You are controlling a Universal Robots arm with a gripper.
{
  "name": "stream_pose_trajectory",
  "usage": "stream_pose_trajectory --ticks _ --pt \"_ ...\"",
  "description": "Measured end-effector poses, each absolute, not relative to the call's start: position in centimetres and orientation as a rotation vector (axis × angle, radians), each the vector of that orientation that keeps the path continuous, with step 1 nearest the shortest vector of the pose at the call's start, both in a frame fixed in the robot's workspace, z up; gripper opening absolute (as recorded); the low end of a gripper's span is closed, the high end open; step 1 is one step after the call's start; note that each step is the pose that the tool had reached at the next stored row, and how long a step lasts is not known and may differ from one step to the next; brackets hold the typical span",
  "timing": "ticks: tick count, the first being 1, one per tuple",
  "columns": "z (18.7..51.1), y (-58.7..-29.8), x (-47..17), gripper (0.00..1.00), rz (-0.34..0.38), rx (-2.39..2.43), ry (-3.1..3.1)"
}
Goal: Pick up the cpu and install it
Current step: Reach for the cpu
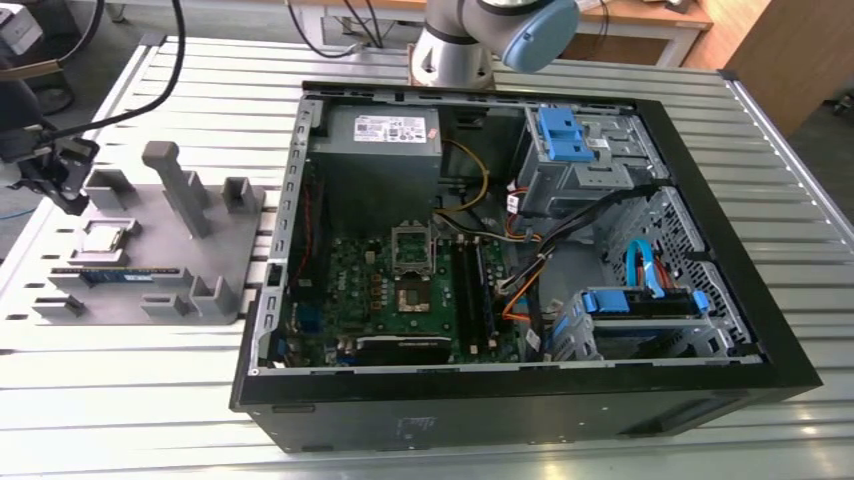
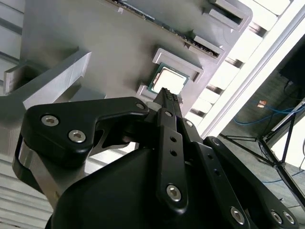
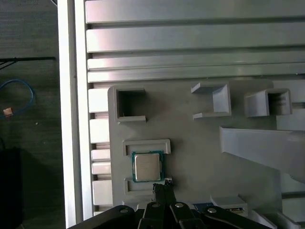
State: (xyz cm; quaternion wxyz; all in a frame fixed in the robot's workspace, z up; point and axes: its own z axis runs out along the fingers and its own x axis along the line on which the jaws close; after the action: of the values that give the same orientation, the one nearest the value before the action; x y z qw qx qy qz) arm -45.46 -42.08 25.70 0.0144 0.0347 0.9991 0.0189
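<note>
The gripper hung just above the grey holder, its fingers pressed together and pinching nothing. Its dark body hid much of the second wrist view, and there its tip covered one edge of the cpu. The cpu, a square chip with a pale silver top and a dark rim, lay flat in a recess of the holder, to the exterior view's left of the open computer case.
</note>
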Motion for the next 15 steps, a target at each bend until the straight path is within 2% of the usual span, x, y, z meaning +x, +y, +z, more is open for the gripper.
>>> stream_pose_trajectory --ticks 15 --pt "23.5 -42.1 -45.7 0.11 0.055 0.108 3.110"
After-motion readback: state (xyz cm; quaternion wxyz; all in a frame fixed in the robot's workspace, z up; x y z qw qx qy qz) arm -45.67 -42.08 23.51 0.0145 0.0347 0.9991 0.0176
